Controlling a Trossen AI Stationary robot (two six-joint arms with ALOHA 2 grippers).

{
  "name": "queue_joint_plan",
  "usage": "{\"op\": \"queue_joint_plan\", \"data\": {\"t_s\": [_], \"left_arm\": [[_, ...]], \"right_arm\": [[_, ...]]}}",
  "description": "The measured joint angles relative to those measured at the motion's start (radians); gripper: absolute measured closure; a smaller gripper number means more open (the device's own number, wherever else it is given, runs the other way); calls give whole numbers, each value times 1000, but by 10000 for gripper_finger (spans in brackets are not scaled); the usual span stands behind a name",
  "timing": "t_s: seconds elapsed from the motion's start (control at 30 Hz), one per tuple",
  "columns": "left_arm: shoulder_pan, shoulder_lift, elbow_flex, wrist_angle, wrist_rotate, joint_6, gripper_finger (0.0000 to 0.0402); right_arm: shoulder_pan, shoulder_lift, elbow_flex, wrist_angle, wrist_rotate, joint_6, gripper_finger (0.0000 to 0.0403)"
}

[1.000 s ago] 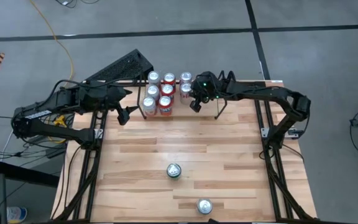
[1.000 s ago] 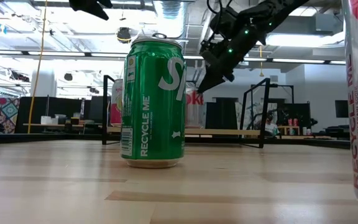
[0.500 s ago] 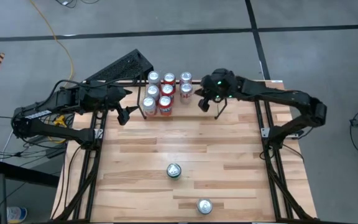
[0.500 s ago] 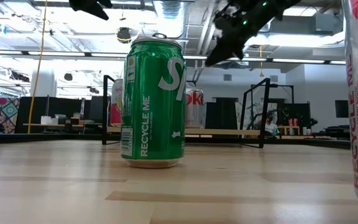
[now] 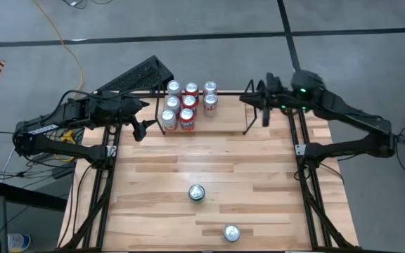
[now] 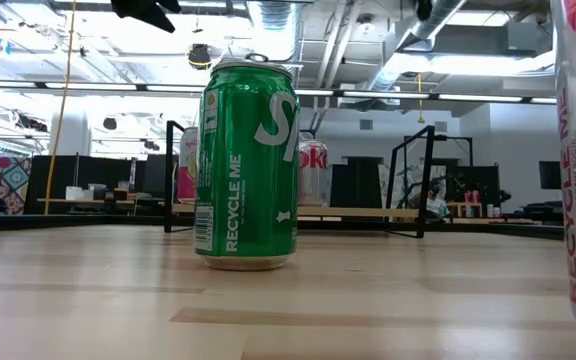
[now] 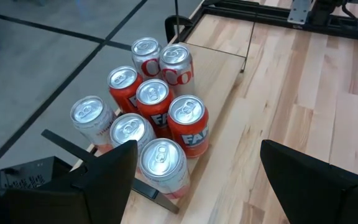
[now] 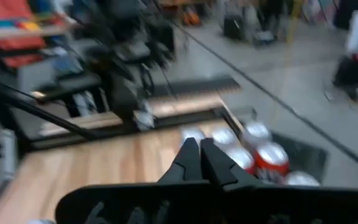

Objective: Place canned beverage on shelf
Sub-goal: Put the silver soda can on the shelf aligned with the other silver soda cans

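While eight cans (image 5: 187, 103) are crowding the shelf (image 5: 247, 121) at the desk's (image 5: 209, 158) far edge, the clenched right tool (image 5: 253, 100) is hovering empty above the shelf's right end; the left tool (image 5: 140, 128) is waiting released.

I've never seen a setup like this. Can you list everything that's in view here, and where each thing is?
table: one, light wood, with a black frame around it
shelf: one, black wire with a wood floor, at the table's far edge
cans on the shelf: eight, orange, red and silver, clustered at its left end
green can: one, upright on the table, nearer the front
pink and white can: one, upright near the table's front edge
yellow cable: one, on the grey floor beyond the table
left gripper: one, dark, open, beside the shelf's left end
right gripper: one, dark, shut, empty, over the shelf's right end
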Motion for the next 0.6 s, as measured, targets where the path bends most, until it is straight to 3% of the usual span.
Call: {"op": "queue_joint_plan", "data": {"t_s": [0.07,0.2,0.3,0.47,0.6], "left_arm": [[0,0,0,0,-4,45,77],[1,0,0,0,-25,398,77],[0,0,0,-2,-23,538,77],[0,0,0,0,-20,560,77],[0,9,0,36,5,419,77]], "right_arm": [[19,-33,0,19,-6,3,400],[69,-73,0,50,-2,5,381],[113,-90,0,50,-2,18,353],[197,-95,0,50,-2,72,305],[253,-91,0,51,-1,134,275]]}}
